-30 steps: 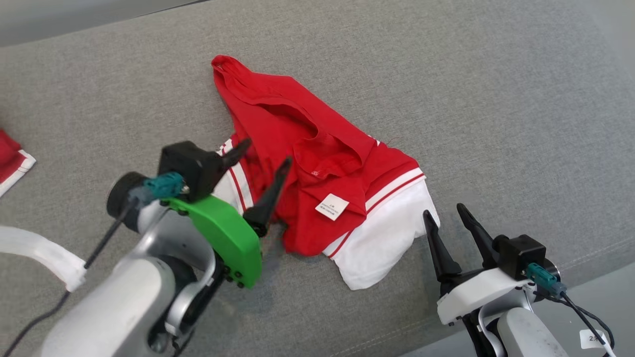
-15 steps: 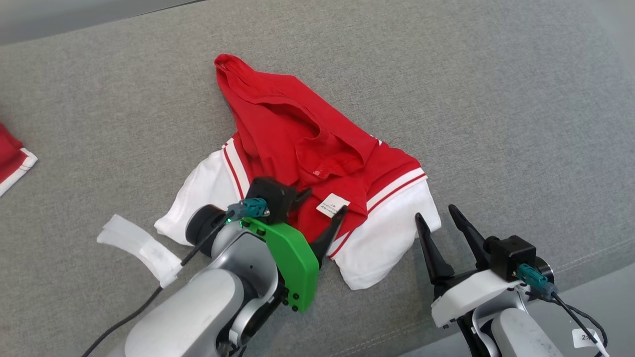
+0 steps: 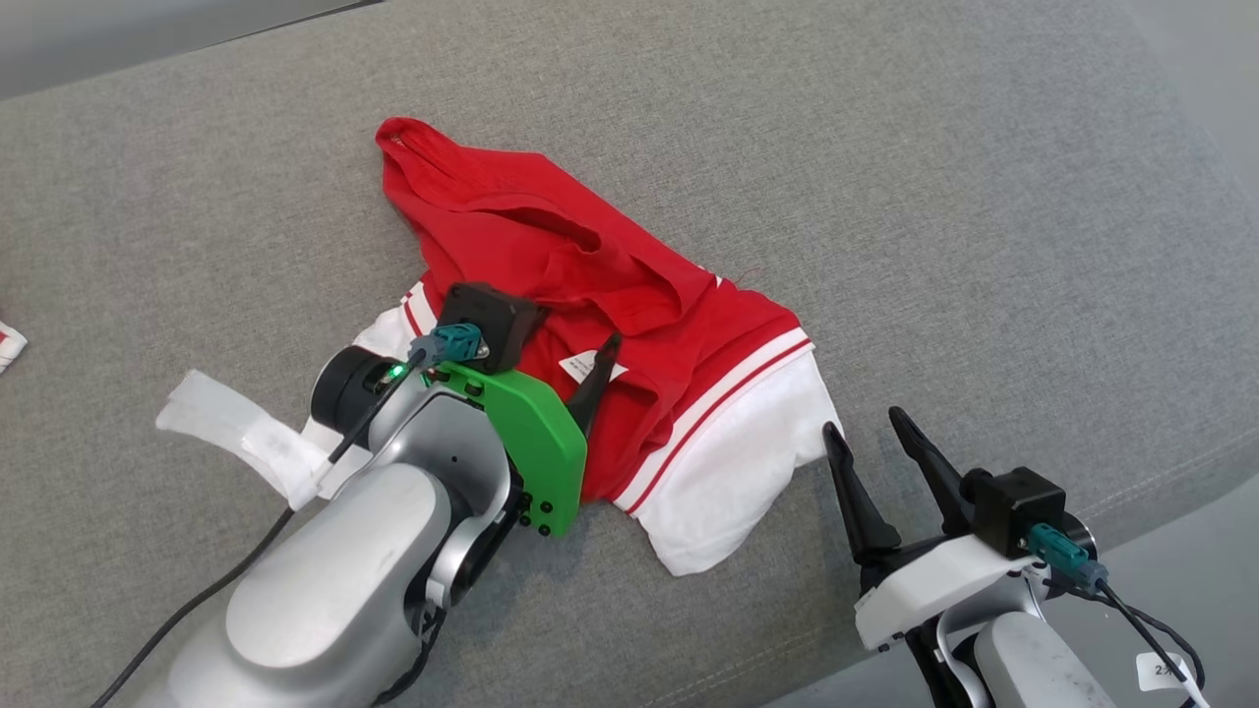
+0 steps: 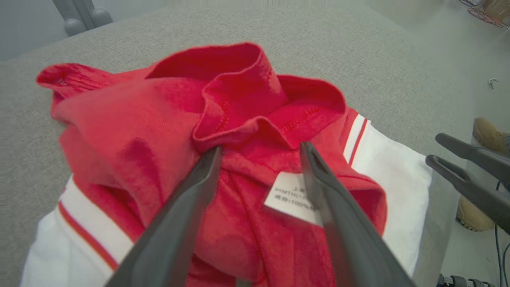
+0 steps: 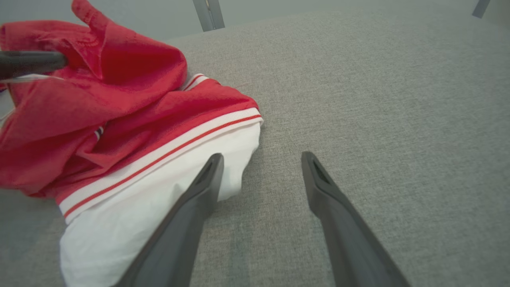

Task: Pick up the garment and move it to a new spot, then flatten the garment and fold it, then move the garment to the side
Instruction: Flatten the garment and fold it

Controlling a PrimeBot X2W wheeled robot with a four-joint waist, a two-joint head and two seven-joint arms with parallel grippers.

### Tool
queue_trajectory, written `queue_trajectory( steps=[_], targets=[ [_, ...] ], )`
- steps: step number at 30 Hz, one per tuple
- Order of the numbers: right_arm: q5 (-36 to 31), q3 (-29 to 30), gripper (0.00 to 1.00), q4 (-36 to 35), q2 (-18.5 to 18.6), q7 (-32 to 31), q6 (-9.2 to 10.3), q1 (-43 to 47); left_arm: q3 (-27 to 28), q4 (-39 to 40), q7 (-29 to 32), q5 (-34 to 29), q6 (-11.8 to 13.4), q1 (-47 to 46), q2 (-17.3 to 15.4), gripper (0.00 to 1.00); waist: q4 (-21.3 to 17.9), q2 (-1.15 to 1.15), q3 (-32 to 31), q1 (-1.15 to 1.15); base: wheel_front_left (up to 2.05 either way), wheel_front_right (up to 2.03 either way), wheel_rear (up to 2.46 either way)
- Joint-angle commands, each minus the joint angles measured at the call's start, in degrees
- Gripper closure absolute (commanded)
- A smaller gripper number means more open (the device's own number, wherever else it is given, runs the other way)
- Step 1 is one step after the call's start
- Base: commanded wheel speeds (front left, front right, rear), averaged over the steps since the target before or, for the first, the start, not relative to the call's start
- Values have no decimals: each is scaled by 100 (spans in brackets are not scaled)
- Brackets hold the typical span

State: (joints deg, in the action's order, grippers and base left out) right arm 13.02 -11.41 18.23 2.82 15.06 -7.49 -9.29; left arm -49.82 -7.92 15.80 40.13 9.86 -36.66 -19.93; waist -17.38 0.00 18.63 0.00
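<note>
Left gripper point(image 3: 570, 339) point(image 4: 261, 148) spread fully wide and gripping nothing, fingers over the crumpled red middle of the red-and-white shirt point(image 3: 689, 324) point(image 4: 131, 119), tips either side of a raised red fold, one finger crossing the white care label point(image 4: 289, 195); can't tell if the tips touch cloth. Right gripper point(image 3: 866, 423) point(image 5: 262, 156) also wide apart and empty, at 4 o'clock in head view, left finger just beside the shirt's white edge. Shirt lies bunched mid grey cushion point(image 3: 984, 246), red end toward 11 o'clock, white part toward 5 o'clock.
</note>
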Motion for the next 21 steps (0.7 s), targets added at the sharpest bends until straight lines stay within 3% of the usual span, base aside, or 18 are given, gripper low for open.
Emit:
queue_trajectory(
  steps=[1, 12, 21],
  targets=[
    [20, 5, 0, -8, 15, 17, 0, 60, 33, -15, -52, -36, 26, -70, -19, 0, 0, 0, -8, 0, 0, 0, 0],
    [35, 21, 0, 17, 15, 17, 0, 47, 23, 316, -60, -321, 252, -240, -192, 0, 19, 0, -57, 0, 0, 0, 0],
    [66, -36, 0, 19, 15, 17, 0, -38, -97, 169, 66, -256, 166, -325, -124, 0, -4, 0, -8, 0, 0, 0, 0]
  ],
)
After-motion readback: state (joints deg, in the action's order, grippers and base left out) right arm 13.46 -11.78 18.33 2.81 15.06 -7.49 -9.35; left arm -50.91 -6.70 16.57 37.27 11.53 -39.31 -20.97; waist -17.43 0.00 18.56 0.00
